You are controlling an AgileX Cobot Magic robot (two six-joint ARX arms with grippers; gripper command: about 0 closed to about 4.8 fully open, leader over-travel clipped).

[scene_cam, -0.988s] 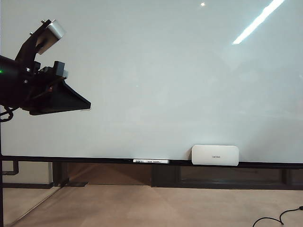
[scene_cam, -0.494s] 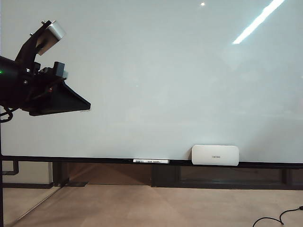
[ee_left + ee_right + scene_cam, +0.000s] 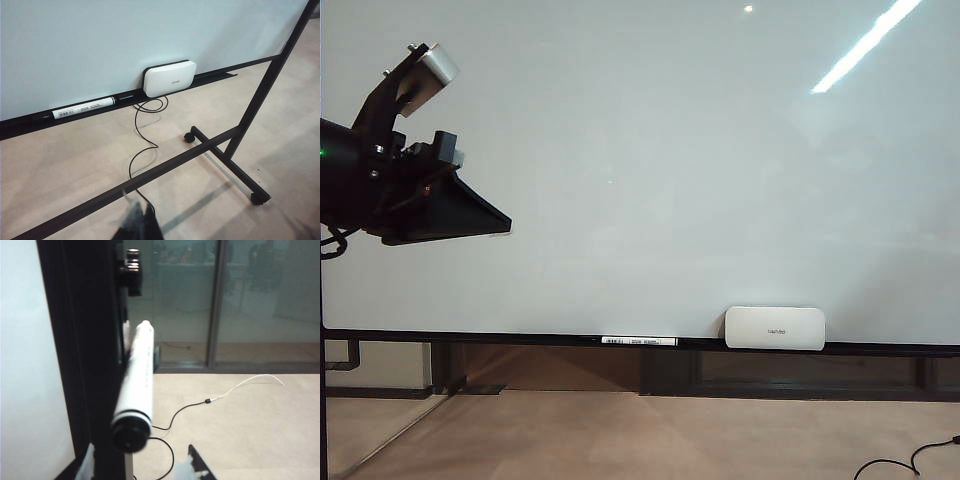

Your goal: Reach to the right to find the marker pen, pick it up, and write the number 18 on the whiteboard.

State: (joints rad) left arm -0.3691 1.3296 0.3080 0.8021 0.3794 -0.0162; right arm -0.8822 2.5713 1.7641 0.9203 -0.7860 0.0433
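Note:
The whiteboard point(image 3: 650, 150) fills the exterior view, glossy white with a black ledge. The number 18 is out of view; the board's face looks bare. In the right wrist view the marker pen point(image 3: 140, 375), white with a black end point(image 3: 131, 431), points at the camera beside the board's black frame point(image 3: 85, 340). My right gripper point(image 3: 140, 466) is open, one finger on each side of the pen's black end, with gaps to it. My left gripper point(image 3: 505, 222) hangs shut and empty in front of the board's left part; its fingertips point(image 3: 141, 222) show above the floor.
A white eraser point(image 3: 774, 328) sits on the ledge right of centre, and another white marker point(image 3: 638, 341) lies on the ledge to its left. A black cable point(image 3: 142, 135) trails on the floor by the board's wheeled stand point(image 3: 225, 160). Glass doors point(image 3: 220, 300) stand behind the pen.

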